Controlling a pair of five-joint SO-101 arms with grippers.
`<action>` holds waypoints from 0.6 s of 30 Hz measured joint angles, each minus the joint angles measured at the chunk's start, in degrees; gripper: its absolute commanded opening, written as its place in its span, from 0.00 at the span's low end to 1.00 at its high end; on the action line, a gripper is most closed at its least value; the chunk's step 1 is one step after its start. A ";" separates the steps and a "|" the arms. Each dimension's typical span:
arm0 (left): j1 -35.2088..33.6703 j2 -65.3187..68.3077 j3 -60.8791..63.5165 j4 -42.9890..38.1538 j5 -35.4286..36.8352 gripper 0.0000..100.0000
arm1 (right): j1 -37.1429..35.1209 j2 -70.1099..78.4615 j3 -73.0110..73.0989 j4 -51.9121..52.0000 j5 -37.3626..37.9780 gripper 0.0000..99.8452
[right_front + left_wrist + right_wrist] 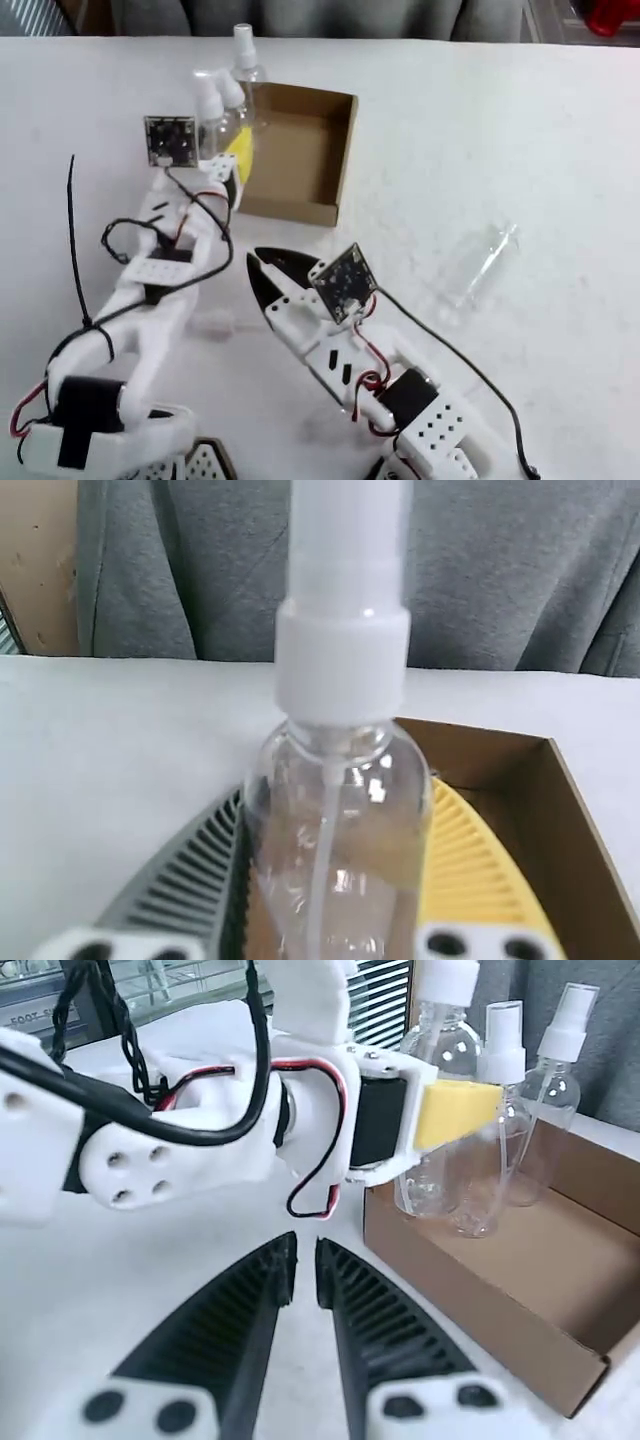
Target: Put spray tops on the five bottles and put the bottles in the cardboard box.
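Note:
My left gripper (340, 795) is shut on a clear bottle (335, 850) with a white spray top (345, 630), held upright between its grey and yellow fingers at the cardboard box's (300, 150) near left corner. In the right wrist view this held bottle (435, 1050) stands beside two more topped bottles (492, 1150) (552, 1080) inside the box (560, 1270). A clear bottle (478, 265) lies on its side on the table to the right, apart from both arms. My right gripper (255, 262) rests low in front of the box, its black fingers (250, 1300) slightly open on nothing.
The left arm (160, 280) with its loose cables stretches from the near left edge up to the box. The right arm (380, 370) lies diagonally across the near middle. A grey fabric (500, 570) hangs behind the table's far edge.

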 measured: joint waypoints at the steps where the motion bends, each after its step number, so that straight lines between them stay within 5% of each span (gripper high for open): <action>1: -0.26 0.70 0.00 -0.35 0.00 0.02 | 0.00 0.00 0.00 0.00 0.00 0.01; 18: -0.35 12.75 -4.84 -5.10 -0.18 0.02 | 0.00 0.00 0.00 0.00 0.00 0.01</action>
